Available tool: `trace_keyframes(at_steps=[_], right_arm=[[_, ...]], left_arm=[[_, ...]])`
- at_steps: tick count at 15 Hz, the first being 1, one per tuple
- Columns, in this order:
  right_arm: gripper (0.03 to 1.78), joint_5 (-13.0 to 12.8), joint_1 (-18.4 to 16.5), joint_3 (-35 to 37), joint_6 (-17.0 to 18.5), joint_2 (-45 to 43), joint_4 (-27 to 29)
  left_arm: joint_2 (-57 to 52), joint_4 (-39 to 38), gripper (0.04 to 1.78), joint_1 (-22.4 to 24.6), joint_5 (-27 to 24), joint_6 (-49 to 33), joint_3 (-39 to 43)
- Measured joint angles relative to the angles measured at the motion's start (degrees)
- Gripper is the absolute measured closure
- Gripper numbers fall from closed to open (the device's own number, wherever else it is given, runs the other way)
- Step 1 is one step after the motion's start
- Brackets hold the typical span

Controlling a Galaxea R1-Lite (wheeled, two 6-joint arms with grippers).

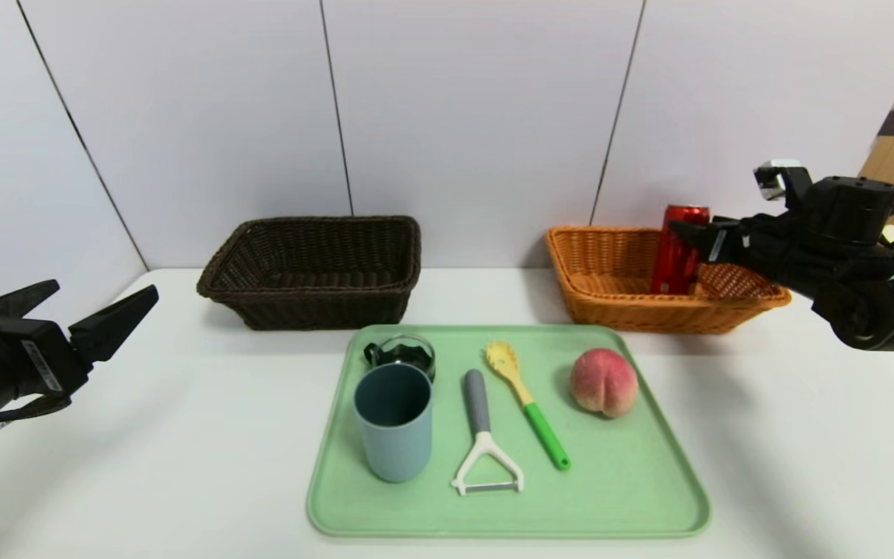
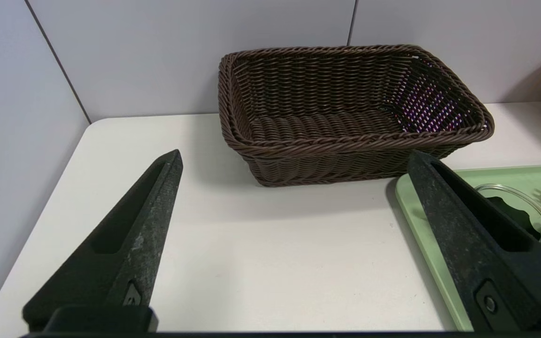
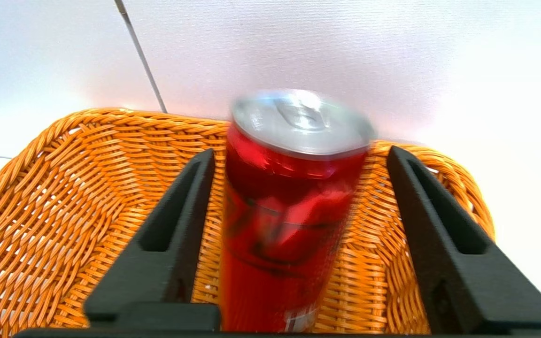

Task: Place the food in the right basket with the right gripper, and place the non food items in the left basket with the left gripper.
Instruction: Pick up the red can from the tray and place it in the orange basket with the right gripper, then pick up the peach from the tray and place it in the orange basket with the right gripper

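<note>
Two baskets at the back of the worktop [image 1: 765,435], and a can standing in the orange one.

Biggest first: the green tray [image 1: 633,497] lies front and centre. Behind it to the left sits the dark brown basket [image 1: 315,268], to the right the orange basket [image 1: 610,272]. The red can [image 1: 676,248] is upright inside the orange basket, and the right gripper [image 3: 298,197] hangs around it with fingers spread, a gap showing on both sides of the can. The left gripper [image 2: 294,162] hovers over the worktop's left edge, jaws wide apart, nothing between them. On the tray: a blue cup [image 1: 394,423], a peach [image 1: 604,382], a white-headed peeler [image 1: 482,442], a yellow-and-green spoon [image 1: 528,404] and a small glass [image 1: 404,353] just behind the cup.
</note>
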Motion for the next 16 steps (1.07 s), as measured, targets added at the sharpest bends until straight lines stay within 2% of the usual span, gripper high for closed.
trace_keyframes(at_steps=[6,10,13,16], right_arm=[[0.3,0.0,0.0,0.33,-0.22,-3.73,1.22],[0.22,0.22,1.52,2.55,-0.09,-13.92,8.5],[0.18,0.02,6.99,3.97,3.02,-24.49,19.99],[0.16,-3.23,14.87,4.22,6.68,-33.99,37.57]], left_arm=[[0.15,-0.11,0.13,0.0,-0.02,0.0,0.0],[0.15,-0.11,0.13,0.0,0.0,-0.05,0.06],[0.15,-0.09,0.13,0.0,0.0,-0.16,0.15],[0.04,-0.16,0.13,0.0,0.02,-0.09,0.85]])
